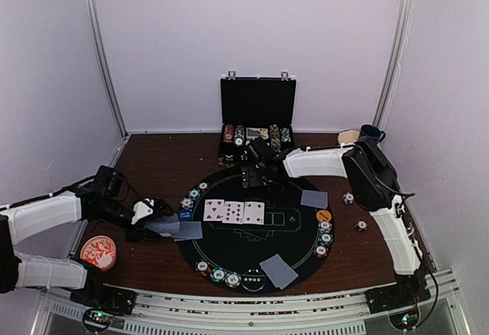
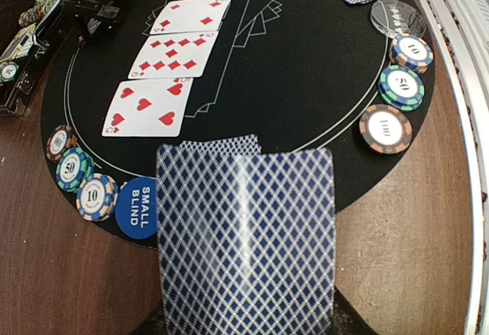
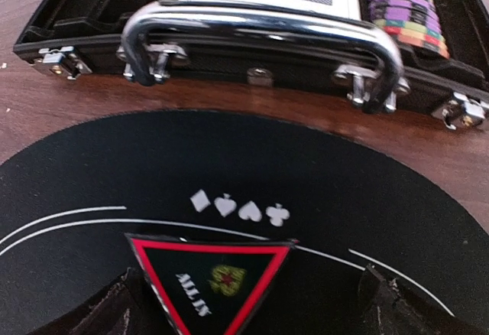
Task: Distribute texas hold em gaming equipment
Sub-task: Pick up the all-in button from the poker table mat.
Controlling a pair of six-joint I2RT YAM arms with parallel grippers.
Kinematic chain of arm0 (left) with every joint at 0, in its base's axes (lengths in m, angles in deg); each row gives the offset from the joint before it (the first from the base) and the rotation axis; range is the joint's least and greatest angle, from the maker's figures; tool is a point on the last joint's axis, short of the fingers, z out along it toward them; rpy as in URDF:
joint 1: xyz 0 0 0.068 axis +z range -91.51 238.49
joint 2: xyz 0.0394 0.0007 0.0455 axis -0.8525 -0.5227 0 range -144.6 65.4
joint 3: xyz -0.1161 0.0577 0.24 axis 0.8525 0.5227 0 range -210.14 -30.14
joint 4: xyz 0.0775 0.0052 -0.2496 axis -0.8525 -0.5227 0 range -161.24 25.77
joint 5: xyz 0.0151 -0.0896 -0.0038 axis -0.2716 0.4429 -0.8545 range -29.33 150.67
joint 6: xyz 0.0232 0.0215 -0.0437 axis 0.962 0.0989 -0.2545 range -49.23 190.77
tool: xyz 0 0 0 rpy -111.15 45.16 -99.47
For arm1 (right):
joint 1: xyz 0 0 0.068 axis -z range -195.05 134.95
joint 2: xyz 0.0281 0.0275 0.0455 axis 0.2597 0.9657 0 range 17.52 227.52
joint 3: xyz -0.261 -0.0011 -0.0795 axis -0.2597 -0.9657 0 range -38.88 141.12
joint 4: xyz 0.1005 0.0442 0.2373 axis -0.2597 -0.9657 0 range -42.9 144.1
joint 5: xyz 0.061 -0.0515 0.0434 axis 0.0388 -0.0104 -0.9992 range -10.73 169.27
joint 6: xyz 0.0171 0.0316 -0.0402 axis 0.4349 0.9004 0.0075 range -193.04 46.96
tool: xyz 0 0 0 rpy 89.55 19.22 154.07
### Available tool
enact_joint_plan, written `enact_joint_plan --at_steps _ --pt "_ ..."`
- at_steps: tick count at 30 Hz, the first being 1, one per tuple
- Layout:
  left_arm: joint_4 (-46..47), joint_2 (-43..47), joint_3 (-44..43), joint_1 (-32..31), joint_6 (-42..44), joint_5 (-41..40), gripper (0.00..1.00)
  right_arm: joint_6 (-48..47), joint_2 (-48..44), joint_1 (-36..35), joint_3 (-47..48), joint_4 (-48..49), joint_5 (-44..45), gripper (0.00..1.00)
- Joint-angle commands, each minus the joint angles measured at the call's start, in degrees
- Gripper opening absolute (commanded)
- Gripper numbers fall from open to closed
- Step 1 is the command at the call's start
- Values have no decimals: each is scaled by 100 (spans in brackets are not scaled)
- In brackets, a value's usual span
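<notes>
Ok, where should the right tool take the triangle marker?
Probably from straight above, pinching its two slanted edges near the wide end: the triangle lies flat on the mat, too thin for a side approach, and sits inside the open right tool.

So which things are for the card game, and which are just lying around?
For the game: blue-backed cards, face-up cards, poker chips, small blind button, red triangle marker.
Just lying about: black briefcase, red-and-white dish, blue mug.
</notes>
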Motion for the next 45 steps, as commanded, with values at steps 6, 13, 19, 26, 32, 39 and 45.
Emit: enact_joint_plan --at_steps 6,13,19,26,32,39,45 --pt "233 -46 -26 -7 -31 67 14 -231 672 7 772 -350 -296 100" --pt "245 -67 -26 -1 -30 52 14 -372 909 23 1185 -581 -354 93" --pt "245 -67 -22 -2 -21 54 14 -459 1030 29 1347 -689 -249 88" --pt "243 -97 -28 -1 -11 53 14 -483 1178 35 1605 -852 -198 83" --pt "239 -89 -22 -2 -12 56 14 -518 1320 32 1799 -1086 -210 78" --pt "244 -99 -36 -7 -12 47 14 -500 1363 17 1863 -1248 -180 75" --pt "252 -115 -32 -3 -21 37 14 -558 1279 -39 1743 -1250 -4 67"
